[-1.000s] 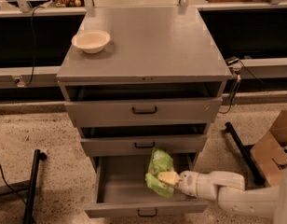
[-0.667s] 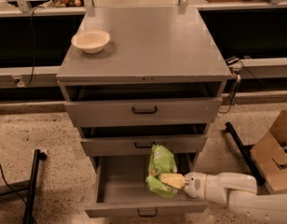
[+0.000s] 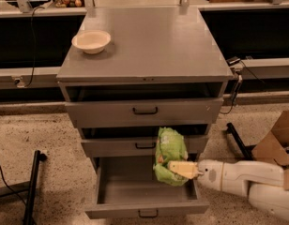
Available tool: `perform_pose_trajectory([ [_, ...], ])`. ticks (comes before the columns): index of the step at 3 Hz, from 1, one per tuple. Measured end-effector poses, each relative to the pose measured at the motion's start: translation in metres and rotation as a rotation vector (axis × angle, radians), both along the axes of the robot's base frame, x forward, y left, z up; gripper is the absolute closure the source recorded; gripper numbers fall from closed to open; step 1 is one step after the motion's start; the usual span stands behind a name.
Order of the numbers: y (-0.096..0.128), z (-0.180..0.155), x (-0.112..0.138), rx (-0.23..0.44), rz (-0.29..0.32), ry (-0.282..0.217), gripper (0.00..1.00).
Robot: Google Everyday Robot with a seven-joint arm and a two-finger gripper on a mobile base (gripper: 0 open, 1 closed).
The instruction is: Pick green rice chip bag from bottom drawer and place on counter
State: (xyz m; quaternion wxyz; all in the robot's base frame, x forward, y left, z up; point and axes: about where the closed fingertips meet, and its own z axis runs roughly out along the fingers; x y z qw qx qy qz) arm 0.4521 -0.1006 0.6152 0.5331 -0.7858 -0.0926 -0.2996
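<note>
The green rice chip bag is light green and crinkled, held upright over the right side of the open bottom drawer, its top in front of the middle drawer. My gripper reaches in from the right on a white arm and is shut on the bag's lower part. The counter is the flat grey cabinet top above.
A cream bowl sits on the counter's left side. The top drawer and middle drawer stick out slightly. A cardboard box stands at right, a black stand leg at left.
The bag has risen a little out of the bottom drawer with my gripper, and the arm has shifted slightly right and up.
</note>
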Motion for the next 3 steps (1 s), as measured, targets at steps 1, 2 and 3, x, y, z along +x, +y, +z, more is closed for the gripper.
perform_pose_trajectory([
  [1,-0.015,0.063,0.023,-0.048,-0.038,-0.032,1.0],
  [2,-0.025,0.126,0.053,-0.093,-0.066,-0.048,1.0],
  [3,-0.029,0.175,0.077,-0.114,-0.085,-0.063,1.0],
])
